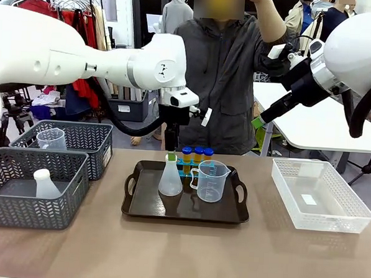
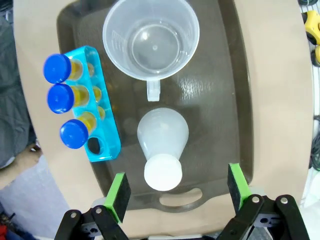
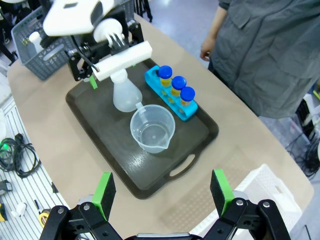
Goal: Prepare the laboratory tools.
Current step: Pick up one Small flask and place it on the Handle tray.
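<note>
On the black tray [image 1: 144, 205] stand a translucent white conical flask [image 1: 170, 179], a clear beaker with a handle [image 1: 211, 181] and a blue tube rack [image 2: 100, 100] holding three yellow-filled tubes with blue caps [image 2: 62, 95]. My left gripper [image 2: 177, 192] hangs open just above the flask [image 2: 162, 137], its green pads on either side of the flask's mouth and touching nothing. High over the table's right side, my right gripper [image 3: 162, 192] is open and empty, looking down on the beaker [image 3: 151, 129] and rack [image 3: 172, 100].
Two grey mesh baskets [image 1: 78, 171] at the left hold another beaker [image 1: 51, 138] and another flask [image 1: 45, 184]. A white plastic basket [image 1: 322, 196] sits at the right. A person [image 1: 226, 72] stands at the far side behind the tray.
</note>
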Robot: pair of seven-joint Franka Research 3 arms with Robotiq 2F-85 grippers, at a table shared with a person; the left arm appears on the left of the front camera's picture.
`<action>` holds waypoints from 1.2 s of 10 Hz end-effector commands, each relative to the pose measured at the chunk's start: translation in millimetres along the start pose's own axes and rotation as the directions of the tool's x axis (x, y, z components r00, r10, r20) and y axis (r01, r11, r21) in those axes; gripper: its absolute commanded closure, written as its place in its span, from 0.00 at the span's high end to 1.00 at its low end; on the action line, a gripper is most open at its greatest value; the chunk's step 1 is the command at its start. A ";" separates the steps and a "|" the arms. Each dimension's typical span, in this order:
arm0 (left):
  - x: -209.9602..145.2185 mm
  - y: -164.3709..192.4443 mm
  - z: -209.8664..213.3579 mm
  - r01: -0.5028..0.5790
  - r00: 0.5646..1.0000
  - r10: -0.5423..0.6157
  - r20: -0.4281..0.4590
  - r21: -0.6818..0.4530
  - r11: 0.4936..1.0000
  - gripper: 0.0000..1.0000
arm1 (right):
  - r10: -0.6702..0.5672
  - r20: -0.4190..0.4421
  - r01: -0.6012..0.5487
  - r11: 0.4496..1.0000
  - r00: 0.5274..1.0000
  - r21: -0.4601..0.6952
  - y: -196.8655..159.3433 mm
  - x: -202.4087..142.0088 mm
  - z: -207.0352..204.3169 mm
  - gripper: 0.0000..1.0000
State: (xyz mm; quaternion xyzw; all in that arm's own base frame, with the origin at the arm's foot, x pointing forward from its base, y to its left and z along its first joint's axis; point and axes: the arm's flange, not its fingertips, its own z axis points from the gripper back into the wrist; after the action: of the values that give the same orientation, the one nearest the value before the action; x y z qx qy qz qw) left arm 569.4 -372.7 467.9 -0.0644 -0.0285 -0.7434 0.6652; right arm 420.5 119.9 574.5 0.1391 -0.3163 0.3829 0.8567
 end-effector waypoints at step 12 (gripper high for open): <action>-124.0 -91.8 111.2 -0.126 0.892 -0.013 0.452 0.277 0.953 1.00 | -0.003 0.016 0.003 1.000 1.000 0.015 -1.3 0.5 -0.2 1.00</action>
State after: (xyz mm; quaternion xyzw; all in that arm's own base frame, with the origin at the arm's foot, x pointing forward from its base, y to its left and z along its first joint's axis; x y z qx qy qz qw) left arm 508.1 -230.8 572.4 -0.1267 -0.2700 -0.6767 0.6731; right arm 420.5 119.8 574.5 0.1391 -0.3163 0.3827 0.8568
